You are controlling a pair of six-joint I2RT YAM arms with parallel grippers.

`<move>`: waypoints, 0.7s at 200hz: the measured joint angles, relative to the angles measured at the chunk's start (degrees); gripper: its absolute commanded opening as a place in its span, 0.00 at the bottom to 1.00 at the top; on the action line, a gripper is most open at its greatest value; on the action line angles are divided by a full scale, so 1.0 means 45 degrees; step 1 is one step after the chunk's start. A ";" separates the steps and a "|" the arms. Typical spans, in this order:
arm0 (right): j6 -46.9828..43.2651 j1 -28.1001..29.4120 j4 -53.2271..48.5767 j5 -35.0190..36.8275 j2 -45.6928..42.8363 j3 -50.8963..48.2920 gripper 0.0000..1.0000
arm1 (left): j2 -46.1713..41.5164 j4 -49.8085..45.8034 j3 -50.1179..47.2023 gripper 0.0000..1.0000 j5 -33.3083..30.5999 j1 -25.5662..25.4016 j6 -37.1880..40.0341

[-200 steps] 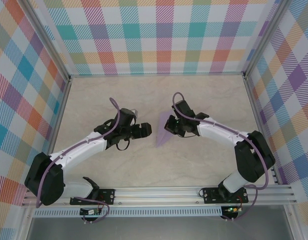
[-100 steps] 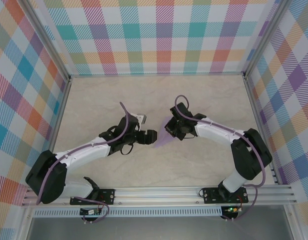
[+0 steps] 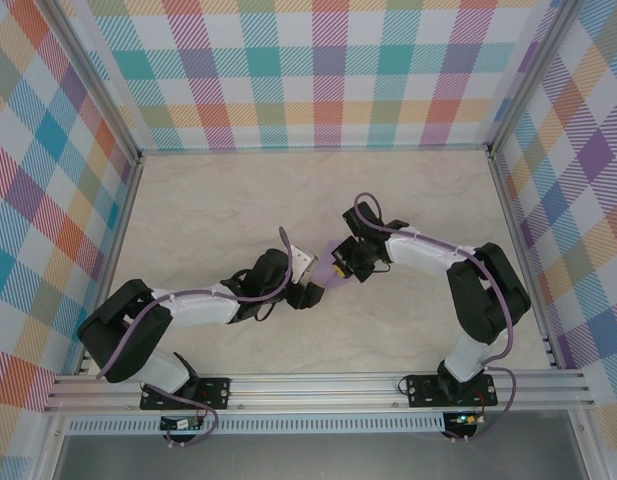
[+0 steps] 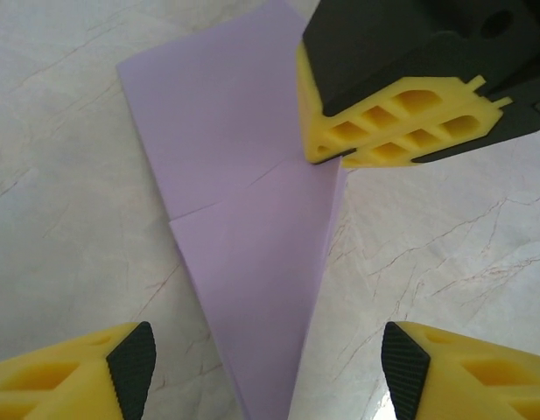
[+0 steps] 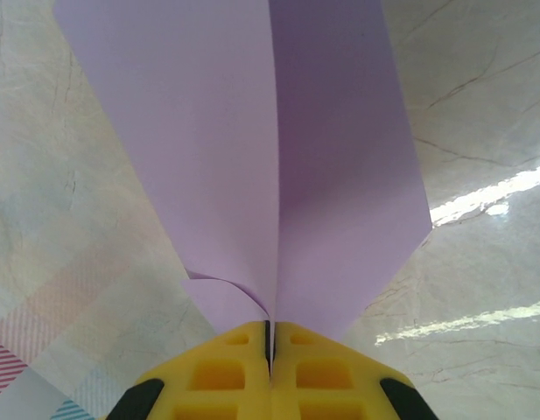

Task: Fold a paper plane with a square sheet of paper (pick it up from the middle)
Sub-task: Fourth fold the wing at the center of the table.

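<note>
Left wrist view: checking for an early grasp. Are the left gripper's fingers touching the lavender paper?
No, the left gripper has both fingers clear of the lavender paper, with bare table between.

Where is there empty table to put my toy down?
The table is bare along the back plaid wall, beside the right wall beyond the right arm, and by the front rail between that and the left arm. The middle is crowded: the right gripper pinches the paper plane there, and the open left gripper straddles its narrow end.
</note>
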 measured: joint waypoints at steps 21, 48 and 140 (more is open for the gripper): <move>0.0000 -0.0073 -0.0204 -0.0209 0.0005 0.0165 0.00 | 0.0379 0.0452 0.0010 0.62 0.0316 -0.0015 0.0612; -0.0015 -0.0092 -0.0554 -0.0398 0.0034 0.0423 0.00 | 0.0952 0.0597 0.0112 0.54 0.0714 -0.0024 0.1180; -0.0068 -0.0092 -0.0952 -0.1015 0.0515 0.0797 0.00 | 0.1574 0.0617 0.0578 0.21 0.1088 -0.0044 0.2040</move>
